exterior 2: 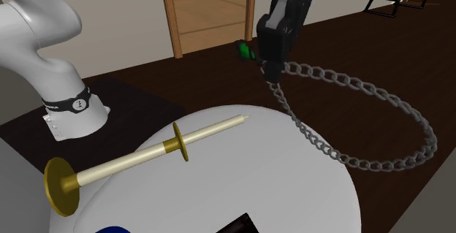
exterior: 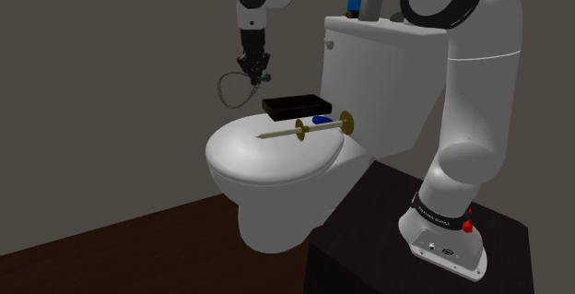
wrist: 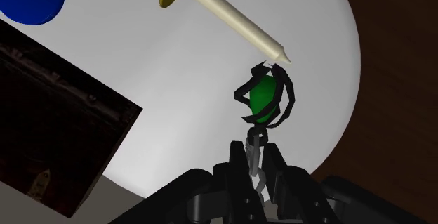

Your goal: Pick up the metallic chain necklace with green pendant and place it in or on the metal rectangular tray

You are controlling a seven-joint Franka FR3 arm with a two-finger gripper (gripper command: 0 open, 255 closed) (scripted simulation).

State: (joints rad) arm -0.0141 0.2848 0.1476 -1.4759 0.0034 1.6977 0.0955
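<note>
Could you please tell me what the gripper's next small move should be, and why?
Probably carry the chain necklace at this height toward the dark tray. The gripper is shut on it, its loop dangles in the air by the toilet lid, and a cream rod lies on the lid close by.

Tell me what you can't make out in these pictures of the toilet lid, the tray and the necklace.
Tray: the wrist view's edge cuts it off, and its inside is too dark to read.
Blue object: half hidden behind the rod in the shoulder view, so its shape is unclear.
Necklace: the gripper hides most of its chain in the wrist view.
</note>
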